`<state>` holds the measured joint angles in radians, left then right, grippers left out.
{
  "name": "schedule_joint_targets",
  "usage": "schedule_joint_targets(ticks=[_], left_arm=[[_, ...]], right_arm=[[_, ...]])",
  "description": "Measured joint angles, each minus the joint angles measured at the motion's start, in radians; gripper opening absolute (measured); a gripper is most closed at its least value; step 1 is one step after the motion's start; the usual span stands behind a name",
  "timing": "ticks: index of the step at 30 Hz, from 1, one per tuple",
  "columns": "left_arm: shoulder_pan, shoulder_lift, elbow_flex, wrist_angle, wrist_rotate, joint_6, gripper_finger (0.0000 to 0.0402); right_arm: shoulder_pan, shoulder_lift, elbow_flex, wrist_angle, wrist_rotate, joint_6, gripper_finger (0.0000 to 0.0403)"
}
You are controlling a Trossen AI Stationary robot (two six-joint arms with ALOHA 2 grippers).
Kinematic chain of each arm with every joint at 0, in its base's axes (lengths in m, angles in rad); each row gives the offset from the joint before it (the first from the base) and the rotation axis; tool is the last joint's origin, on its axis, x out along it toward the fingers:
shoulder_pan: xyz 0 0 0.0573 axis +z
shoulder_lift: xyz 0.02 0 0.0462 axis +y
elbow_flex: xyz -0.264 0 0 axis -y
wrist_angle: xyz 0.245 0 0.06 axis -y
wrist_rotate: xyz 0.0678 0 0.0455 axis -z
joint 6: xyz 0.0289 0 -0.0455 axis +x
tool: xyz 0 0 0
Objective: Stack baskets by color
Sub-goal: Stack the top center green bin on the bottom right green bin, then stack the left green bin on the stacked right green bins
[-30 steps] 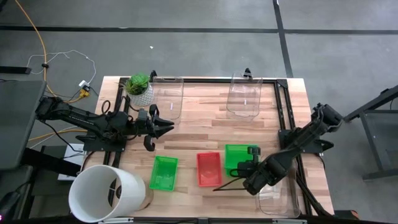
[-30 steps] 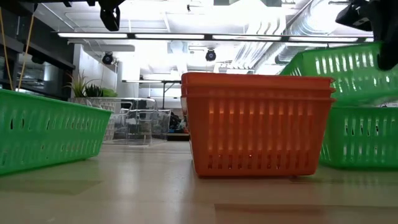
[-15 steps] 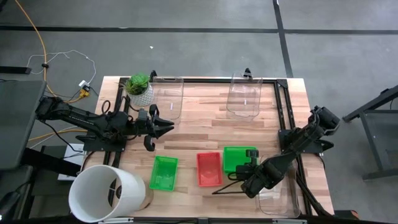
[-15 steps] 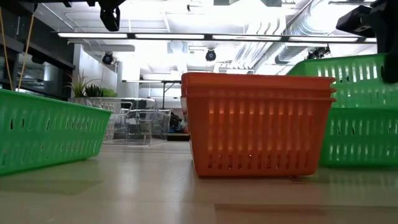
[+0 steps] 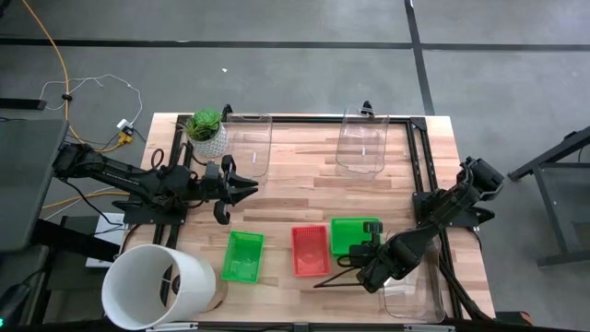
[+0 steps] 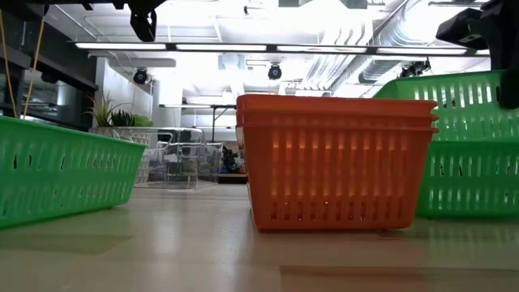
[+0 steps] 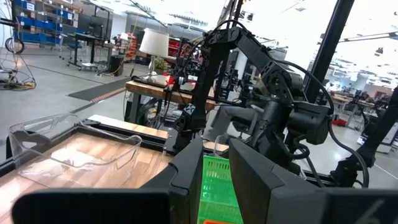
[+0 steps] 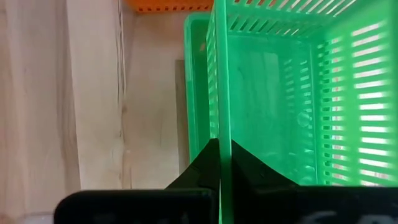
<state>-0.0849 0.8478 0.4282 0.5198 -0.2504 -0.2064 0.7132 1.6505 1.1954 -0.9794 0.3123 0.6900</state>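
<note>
right gripper (image 5: 371, 242): fingers (image 8: 208, 163) pinched shut on the wall of the upper green basket (image 5: 355, 232), at the front right of the counter (image 5: 304, 194)
upper green basket: tilted, partly nested in another green basket under it (image 8: 196, 74), just right of the red stack; in the low view its rim sat higher than the lower one's
red baskets (image 5: 310, 250): stacked, front centre of counter; low view showed layered rims (image 6: 336, 109)
lone green basket (image 5: 242, 255): left of red stack, apart from it, flat on counter
left gripper (image 5: 247, 187): hovered over left-middle of counter, holding nothing; fingers (image 7: 255, 180) narrowly apart, slim gap between them
clear bins (image 5: 249, 143): two at back edge, one more at front right by right arm
white bucket (image 5: 159, 286): front left corner
potted plant (image 5: 206, 129): back left
</note>
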Motion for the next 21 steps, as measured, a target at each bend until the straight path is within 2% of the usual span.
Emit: schedule_joint_targets(ticks=[4,10,14,18,21], left_arm=[[0.0,0.0,0.0,0.0,0.0,0.0,0.0067],[0.0,0.0,0.0,0.0,0.0,0.0,0.0067],[0.0,0.0,0.0,0.0,0.0,0.0,0.0067],[0.0,0.0,0.0,0.0,0.0,0.0,0.0067],[0.0,0.0,0.0,0.0,0.003,-0.001,0.0067]], right_arm=[[0.0,0.0,0.0,0.002,-0.008,0.013,0.0038],[-0.014,-0.015,0.0,0.012,-0.036,0.023,0.0134],[-0.033,-0.061,0.0,0.007,-0.072,-0.03,0.0185],[-0.055,-0.135,0.0,-0.03,-0.075,-0.028,0.0208],[-0.058,-0.198,0.0,-0.051,-0.01,0.007,0.021]])
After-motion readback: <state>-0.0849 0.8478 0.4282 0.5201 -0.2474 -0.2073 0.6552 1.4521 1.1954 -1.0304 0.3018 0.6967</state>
